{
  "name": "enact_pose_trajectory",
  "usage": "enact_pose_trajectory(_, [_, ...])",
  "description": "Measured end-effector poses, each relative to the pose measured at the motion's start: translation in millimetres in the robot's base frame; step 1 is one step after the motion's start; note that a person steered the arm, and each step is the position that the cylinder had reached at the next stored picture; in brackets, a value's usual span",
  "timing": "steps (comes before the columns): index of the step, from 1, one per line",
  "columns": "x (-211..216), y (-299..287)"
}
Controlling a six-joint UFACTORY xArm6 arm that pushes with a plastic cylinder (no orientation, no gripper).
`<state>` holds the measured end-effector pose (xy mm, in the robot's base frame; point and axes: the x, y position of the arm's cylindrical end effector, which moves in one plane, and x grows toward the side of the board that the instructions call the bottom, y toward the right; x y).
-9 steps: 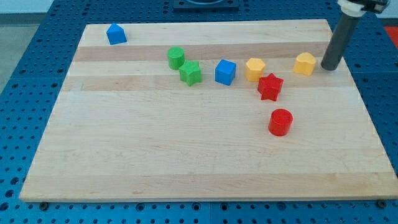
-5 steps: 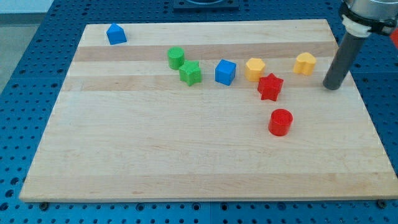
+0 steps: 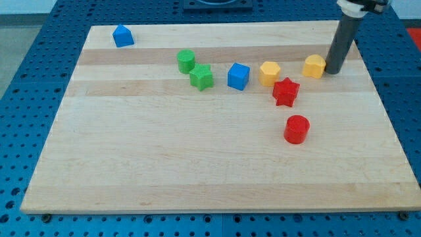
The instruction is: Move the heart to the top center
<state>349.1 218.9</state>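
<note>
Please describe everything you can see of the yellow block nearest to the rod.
The yellow heart block is small, matte and plastic-looking, lying flat on the wooden board near the view's top right. My tip stands at its right side, touching it or nearly so. The yellow hexagonal block lies apart on its left.

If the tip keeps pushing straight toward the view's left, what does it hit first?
My tip sits right against the yellow heart, so that goes first; further left, probably the yellow hexagon block.

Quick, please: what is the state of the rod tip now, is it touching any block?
My tip: no gripper, holds nothing; it is against the view's right side of the yellow heart block.
</note>
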Motion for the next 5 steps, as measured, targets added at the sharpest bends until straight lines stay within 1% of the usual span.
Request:
enact_pose_trajectory(1, [0.0,-26.1])
enact_pose_trajectory(3, [-0.1,-100.2])
enact_pose_trajectory(4, [0.0,-127.6])
enact_pose_trajectory(5, [-0.5,-143.0])
